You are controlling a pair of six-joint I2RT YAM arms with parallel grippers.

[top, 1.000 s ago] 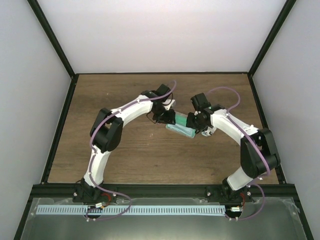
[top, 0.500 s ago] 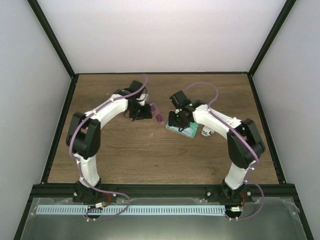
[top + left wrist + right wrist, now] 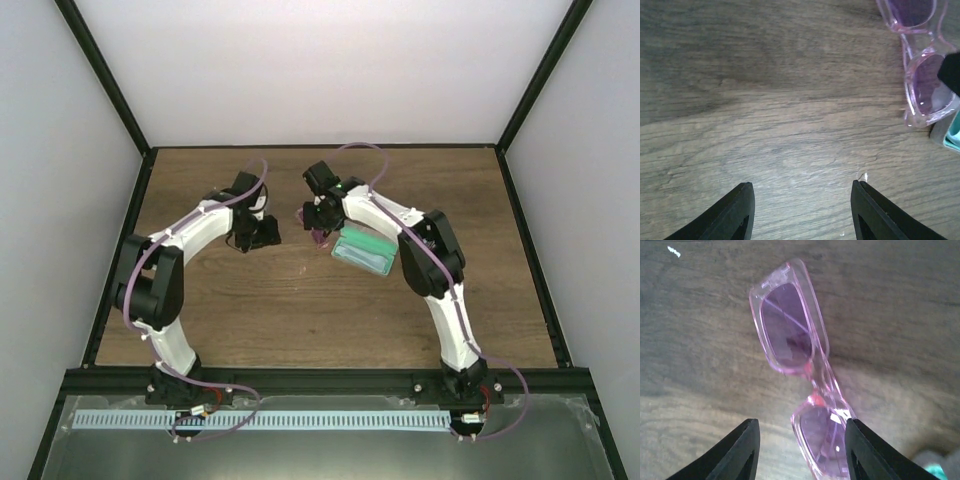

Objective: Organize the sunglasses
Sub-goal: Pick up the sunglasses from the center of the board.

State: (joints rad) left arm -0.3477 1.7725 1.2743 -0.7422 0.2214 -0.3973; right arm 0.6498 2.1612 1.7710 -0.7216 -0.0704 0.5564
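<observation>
The sunglasses [image 3: 792, 337], a pair with a clear pink frame and purple lenses, lie flat on the wooden table [image 3: 250, 310] near its middle. From above, the sunglasses [image 3: 320, 238] peek out just below my right gripper [image 3: 316, 222]. That right gripper [image 3: 802, 440] hangs open low over them, its jaws either side of the nearer lens; the right fingertip [image 3: 855, 432] is at the frame's edge, the left one apart. My left gripper [image 3: 802, 192] is open over bare wood, with the sunglasses [image 3: 922, 75] off to its upper right. No other pair shows.
A teal translucent case [image 3: 363, 250] lies just right of the sunglasses, and its corner [image 3: 952, 136] shows in the left wrist view. The right arm stretches from its base over the table's right half. Black frame posts border the table.
The right gripper swung left from the teal case to over the sunglasses. The left gripper drew back left, away from them. Both jaws opened a little.
</observation>
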